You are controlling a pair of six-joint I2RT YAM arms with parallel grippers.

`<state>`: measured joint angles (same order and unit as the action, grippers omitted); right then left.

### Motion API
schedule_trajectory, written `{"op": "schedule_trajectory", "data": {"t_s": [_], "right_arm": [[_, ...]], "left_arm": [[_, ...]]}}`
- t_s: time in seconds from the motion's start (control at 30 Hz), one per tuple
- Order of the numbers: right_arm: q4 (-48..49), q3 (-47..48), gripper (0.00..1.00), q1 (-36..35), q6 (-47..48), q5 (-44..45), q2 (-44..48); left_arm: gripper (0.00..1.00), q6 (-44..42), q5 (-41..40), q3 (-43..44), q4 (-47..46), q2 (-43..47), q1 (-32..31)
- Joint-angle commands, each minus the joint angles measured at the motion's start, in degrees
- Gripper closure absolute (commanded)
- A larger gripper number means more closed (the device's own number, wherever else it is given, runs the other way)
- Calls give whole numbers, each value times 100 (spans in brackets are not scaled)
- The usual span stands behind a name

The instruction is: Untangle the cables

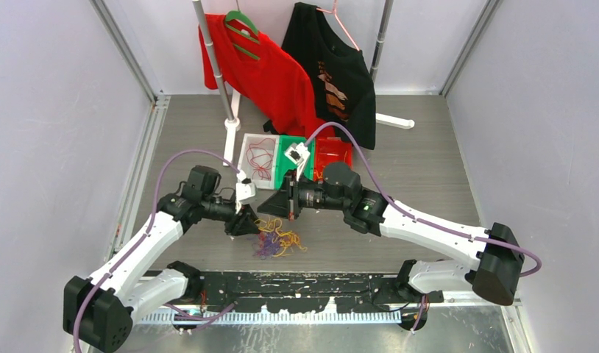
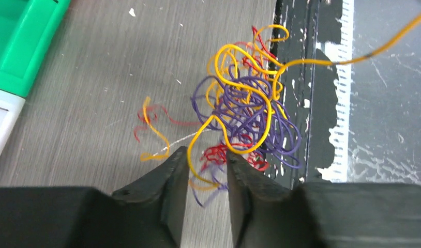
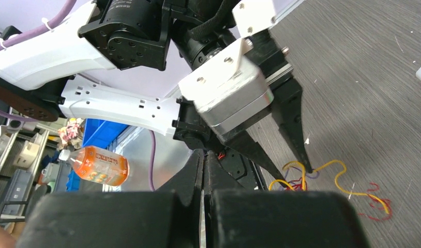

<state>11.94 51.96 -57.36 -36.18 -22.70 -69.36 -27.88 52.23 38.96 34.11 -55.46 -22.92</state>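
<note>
Looking through the left wrist camera, I have the left claw (image 2: 207, 155) spread and straddling a few red and yellow strands at the edge of the cables (image 2: 244, 108), which hang knotted in one bundle above the counter (image 2: 94, 77); I judge it is set there to pinch a loose end free. The right claw (image 3: 203, 160) hangs close by, pressed together on a yellow strand that holds up the bundle, probably ready to pull the opposite way. Beyond them, the white bin (image 1: 243, 160) holds loose red strands and the red bin a few yellow ones, while the contents of the green bin (image 1: 285, 173) I cannot make out.
</note>
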Motion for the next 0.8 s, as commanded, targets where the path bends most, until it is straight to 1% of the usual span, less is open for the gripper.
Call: {"op": "schedule_trajectory", "data": {"t_s": [0.0,0.1,0.2,0.37,0.43,0.47,0.53,0.67,0.77], "right_arm": [[146,281,99,90,97,-94,122],[57,152,99,196,138,-61,259],[-103,41,99,302,171,3,391],[-169,-192,99,353,179,51,602],[-351,-232,98,350,281,78,625],[-473,-254,93,353,325,153,638],[-694,-328,73,358,419,393,681],[-1067,-561,47,356,651,965,792],[-1447,-574,36,357,947,1432,944]], "left_arm": [[70,-893,86,340,926,144,-31],[79,-1177,-85,502,1272,156,-31],[92,-1055,-322,546,1155,171,-29],[100,-341,-450,636,628,138,-33],[100,7,-577,747,386,108,-30],[100,172,-677,823,295,106,-29],[100,435,-870,1053,145,116,-29],[100,1096,-1022,1651,53,96,-30],[100,1579,-992,2102,81,57,-29]]}}
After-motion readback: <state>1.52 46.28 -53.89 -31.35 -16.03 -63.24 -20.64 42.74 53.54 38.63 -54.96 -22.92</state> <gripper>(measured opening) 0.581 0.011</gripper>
